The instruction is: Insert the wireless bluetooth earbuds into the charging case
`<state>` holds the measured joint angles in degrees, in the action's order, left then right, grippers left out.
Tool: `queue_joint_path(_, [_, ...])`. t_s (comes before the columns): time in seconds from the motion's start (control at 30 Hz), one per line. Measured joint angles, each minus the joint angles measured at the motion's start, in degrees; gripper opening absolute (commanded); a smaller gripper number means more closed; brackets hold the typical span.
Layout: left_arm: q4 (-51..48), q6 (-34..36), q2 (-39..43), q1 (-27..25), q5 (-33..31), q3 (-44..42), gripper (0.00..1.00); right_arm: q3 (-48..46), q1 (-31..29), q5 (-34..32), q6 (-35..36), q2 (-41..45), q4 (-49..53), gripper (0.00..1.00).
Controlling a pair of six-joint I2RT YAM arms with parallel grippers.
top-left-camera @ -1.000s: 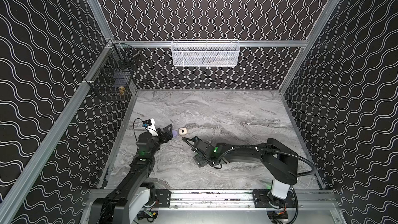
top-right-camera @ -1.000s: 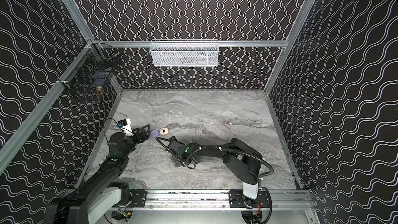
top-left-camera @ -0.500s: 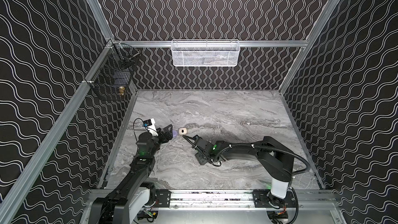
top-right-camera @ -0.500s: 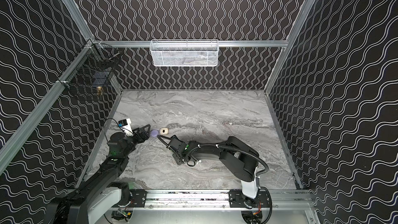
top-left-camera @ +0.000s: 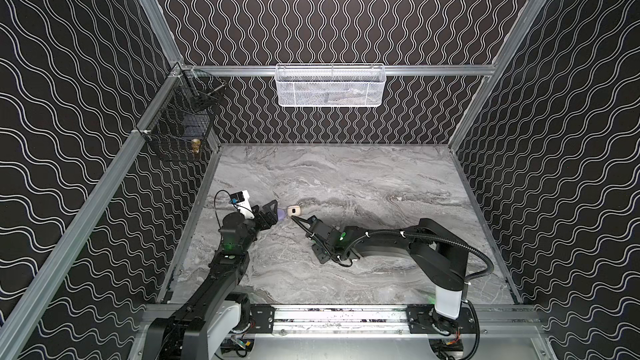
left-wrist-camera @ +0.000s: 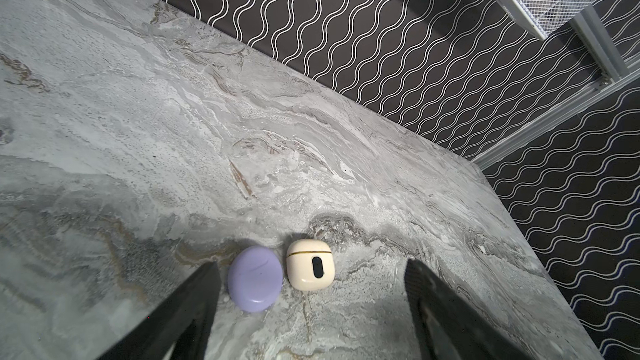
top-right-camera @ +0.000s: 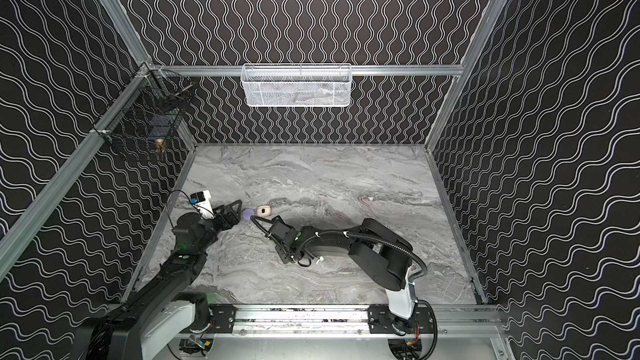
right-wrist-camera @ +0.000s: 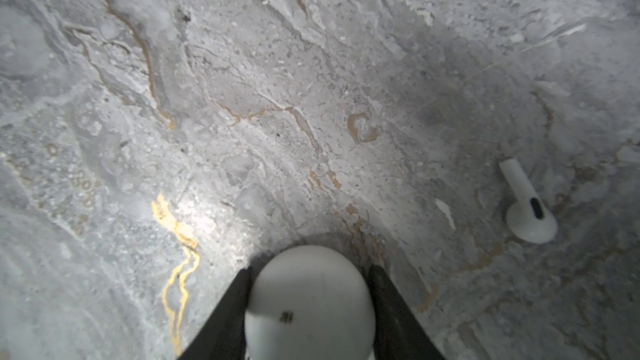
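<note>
- Bench [top-left-camera: 346,174]: grey marbled slab inside dark wave-patterned walls. It carries the charging cases and the earbud listed below.
- Purple charging case [left-wrist-camera: 254,278]: oval pebble, lid closed, lying flat on the left part of the bench. It shows in both top views [top-left-camera: 281,214].
- Cream charging case [left-wrist-camera: 310,264]: rounded, lid closed, with a thin gold seam and a dark oval mark on top. It lies just beside the purple one [top-right-camera: 263,210].
- Left gripper [left-wrist-camera: 310,263]: jaws spread wide and holding nothing. It sits well above the bench, with the purple and cream cases showing between its fingers in the left wrist view.
- White charging case [right-wrist-camera: 308,306]: smooth dome with a small dark mark, seen in the right wrist view only.
- Right gripper [right-wrist-camera: 310,269]: jaws narrowed onto the white case, one finger against each side. In both top views this arm stretches low across the bench, with the gripper tips near the cream case.
- White earbud [right-wrist-camera: 526,209]: one stemmed piece lying loose on the bench, near the white case but apart from it and outside any case.
- White mesh basket [top-left-camera: 330,86]: hung on the back rail.
- Black wire basket [top-left-camera: 180,126]: hung on the left rail.
</note>
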<state>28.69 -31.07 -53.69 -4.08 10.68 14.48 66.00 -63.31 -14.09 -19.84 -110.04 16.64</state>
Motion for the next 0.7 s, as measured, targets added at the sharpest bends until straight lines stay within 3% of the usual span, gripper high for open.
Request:
queue_joint_path(0.3, [0.28, 0.0, -0.11, 0.0, 0.22, 0.0, 0.82, -2.62, 0.04, 1.14, -1.46, 2.8, -0.48, 0.33])
queue_joint_path(0.5, [-4.81, -2.29, 5.27, 0.0, 2.73, 3.65, 0.89, -5.35, -0.11, 0.42, 0.2, 13.35, -3.3, 0.27])
queue_joint_path(0.6, [-10.27, -5.18, 8.59, 0.02, 7.65, 9.75, 0.83, -7.82, -0.11, -0.09, 4.81, 20.24, -9.51, 0.26])
queue_joint_path(0.7, [-19.28, -3.65, 9.2, 0.07, 16.46, 21.07, 0.76, -10.67, -0.09, -0.2, 11.78, 25.99, -17.25, 0.25])
